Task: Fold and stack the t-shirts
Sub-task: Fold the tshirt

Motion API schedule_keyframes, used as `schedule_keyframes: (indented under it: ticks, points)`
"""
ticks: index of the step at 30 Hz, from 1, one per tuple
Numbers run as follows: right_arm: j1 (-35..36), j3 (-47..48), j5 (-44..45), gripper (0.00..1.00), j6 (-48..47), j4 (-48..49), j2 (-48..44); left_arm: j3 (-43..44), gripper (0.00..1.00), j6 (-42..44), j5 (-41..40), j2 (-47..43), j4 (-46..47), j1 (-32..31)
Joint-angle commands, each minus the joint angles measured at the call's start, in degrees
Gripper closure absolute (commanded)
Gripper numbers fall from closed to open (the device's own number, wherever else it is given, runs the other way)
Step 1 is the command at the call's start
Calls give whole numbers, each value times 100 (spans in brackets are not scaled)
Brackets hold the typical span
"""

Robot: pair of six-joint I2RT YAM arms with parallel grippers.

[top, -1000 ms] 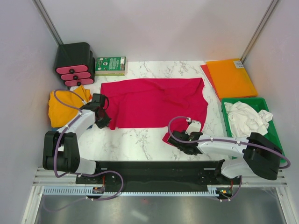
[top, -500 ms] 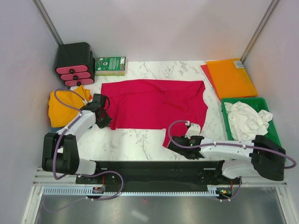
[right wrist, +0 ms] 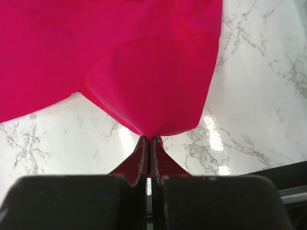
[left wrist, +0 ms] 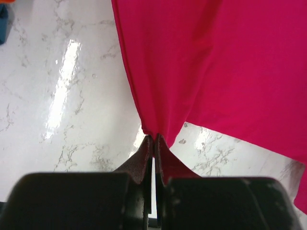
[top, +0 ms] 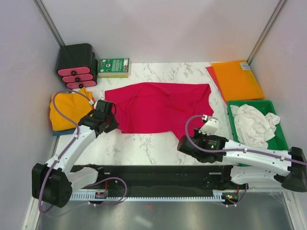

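Two pincers hold the same crimson-red soft cloth t-shirt (top: 163, 108), which lies spread in the middle of the white marble table (top: 144, 143). The left gripper (top: 112, 123) has its jaws pressed together on the near left corner of the cloth — in the left wrist view the fabric comes out of the tips as a fold. The right gripper (top: 185, 143) pinches the near right corner in the same manner, closed on a rounded flap. A golden-yellow cloth t-shirt (top: 64, 112) lies at the left edge, just beside the left arm. A crumpled white cloth t-shirt (top: 252, 122) sits inside the green plastic tray (top: 268, 103) on the right — behind the tray lies a flat orange plastic sheet (top: 236, 79).
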Motion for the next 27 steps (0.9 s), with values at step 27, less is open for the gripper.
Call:
schedule_keyframes:
  ticks: [27]
  points:
    - [183,584,1406,100,803,-1728,-748,1315,98,269,-839,88,-882,63]
